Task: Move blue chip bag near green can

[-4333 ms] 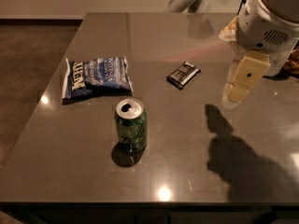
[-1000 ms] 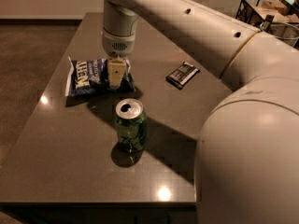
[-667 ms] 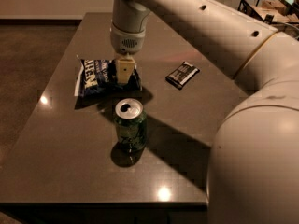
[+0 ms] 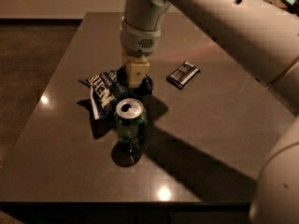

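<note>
The blue chip bag (image 4: 106, 93) is crumpled and lifted at its right end, just behind and left of the green can (image 4: 131, 124). The can stands upright on the dark table (image 4: 219, 125), silver top showing. My gripper (image 4: 135, 77) reaches down from above and is shut on the bag's right edge, right behind the can. The bag's lower corner almost touches the can.
A small flat black-and-silver wrapped bar (image 4: 183, 74) lies to the right of the gripper. My large white arm (image 4: 224, 22) spans the upper right of the view and casts a shadow across the table's right half. The table's front edge (image 4: 126, 202) is near.
My gripper has dragged the blue chip bag to the right and toward the can. The bag has crumpled and now sits right behind the can. The can and bar have not moved.
</note>
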{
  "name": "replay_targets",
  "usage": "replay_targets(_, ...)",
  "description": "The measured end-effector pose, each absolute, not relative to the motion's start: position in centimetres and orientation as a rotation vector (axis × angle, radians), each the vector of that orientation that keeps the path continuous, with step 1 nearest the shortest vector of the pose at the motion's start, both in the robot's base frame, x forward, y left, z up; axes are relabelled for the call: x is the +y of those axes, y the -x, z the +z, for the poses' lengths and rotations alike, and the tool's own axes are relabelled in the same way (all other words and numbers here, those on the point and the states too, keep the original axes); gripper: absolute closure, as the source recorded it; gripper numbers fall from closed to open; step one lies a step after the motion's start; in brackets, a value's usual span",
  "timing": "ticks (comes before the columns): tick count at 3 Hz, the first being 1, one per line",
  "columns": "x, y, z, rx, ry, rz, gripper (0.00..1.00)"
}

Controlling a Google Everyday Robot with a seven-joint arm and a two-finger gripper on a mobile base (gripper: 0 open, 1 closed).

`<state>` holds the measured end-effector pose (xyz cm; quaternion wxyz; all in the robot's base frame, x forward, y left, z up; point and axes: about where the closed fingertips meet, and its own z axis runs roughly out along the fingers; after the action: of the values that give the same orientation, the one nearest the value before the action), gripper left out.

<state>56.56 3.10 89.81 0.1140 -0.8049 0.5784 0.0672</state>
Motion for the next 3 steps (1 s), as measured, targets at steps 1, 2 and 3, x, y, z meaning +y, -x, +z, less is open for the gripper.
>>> replay_targets(1, 2.9, -53.7, 89.8, 1.598, 2.462, 0.216, 0.84)
replay_targets(2, 3.1, -51.8, 89.4, 1.532, 2.527, 0.239, 0.6)
replay_targets(3, 3.4, -52.1, 89.5, 1.525, 2.512, 0.229, 0.37)
